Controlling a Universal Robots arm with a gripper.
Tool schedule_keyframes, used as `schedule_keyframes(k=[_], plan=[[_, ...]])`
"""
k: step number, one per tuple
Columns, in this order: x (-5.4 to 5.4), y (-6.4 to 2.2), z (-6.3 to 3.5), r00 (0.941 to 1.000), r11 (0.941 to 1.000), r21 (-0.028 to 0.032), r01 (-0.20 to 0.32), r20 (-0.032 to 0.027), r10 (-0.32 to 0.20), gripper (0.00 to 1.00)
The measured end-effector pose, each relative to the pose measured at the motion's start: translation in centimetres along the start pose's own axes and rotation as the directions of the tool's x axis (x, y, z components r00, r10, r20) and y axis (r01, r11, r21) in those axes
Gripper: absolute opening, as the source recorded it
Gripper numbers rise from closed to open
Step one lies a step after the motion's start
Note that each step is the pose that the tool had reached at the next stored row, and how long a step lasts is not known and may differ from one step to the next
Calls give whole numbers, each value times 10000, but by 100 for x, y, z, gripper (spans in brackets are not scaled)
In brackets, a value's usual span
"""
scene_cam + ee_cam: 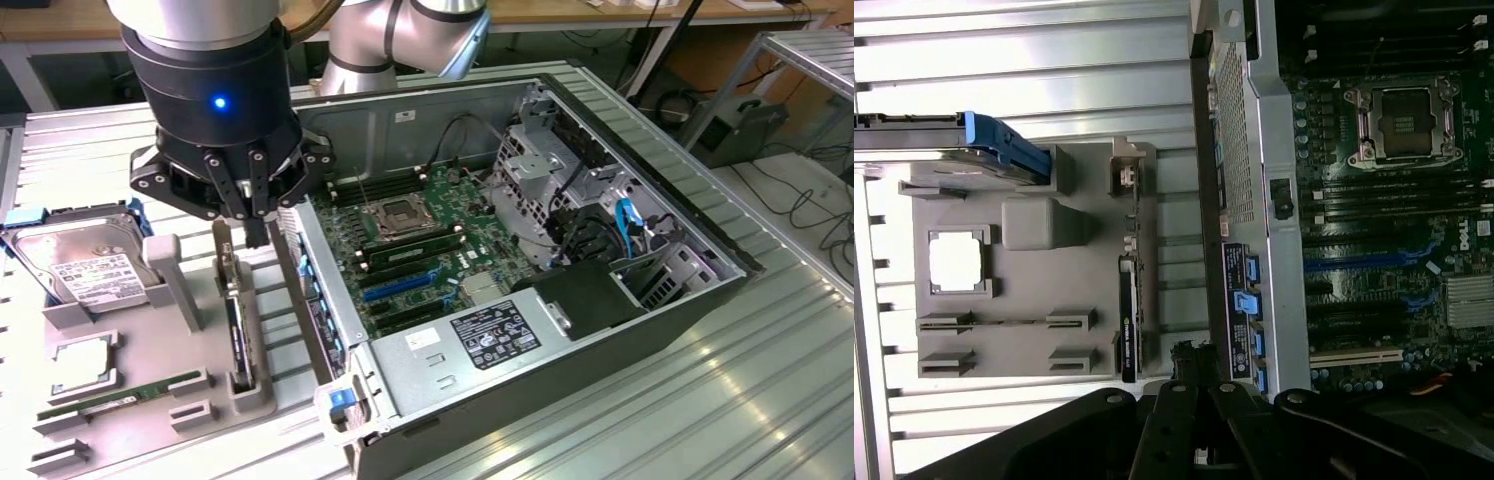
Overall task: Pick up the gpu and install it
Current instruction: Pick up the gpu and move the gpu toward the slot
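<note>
gpu on edge — near fingers

The gripper hangs with its fingers pressed together just over the near end of the gpu, which stands on its edge in a slot of the gray holder tray. I cannot tell if they touch. On the same tray, toward the exterior view's left, lie a hard drive, a processor chip and a green memory stick. Just beside the tray, on the exterior view's right, lies the opened computer case with its green motherboard visible.
</note>
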State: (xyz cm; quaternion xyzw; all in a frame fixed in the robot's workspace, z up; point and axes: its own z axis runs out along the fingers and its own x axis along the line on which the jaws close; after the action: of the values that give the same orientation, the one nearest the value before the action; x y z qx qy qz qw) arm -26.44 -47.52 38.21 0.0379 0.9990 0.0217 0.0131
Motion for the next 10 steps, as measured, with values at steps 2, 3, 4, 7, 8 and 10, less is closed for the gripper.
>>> schedule_keyframes(k=[2,3,4,7,8,10], plan=[[0,0,0,10000,10000,0,0,0,0,11],[0,0,0,10000,10000,0,0,0,0,11],[0,0,0,10000,10000,0,0,0,0,11],[0,0,0,10000,10000,0,-1,0,1,17],[0,0,0,10000,10000,-1,0,0,0,24],[0,0,0,10000,10000,0,0,0,0,36]])
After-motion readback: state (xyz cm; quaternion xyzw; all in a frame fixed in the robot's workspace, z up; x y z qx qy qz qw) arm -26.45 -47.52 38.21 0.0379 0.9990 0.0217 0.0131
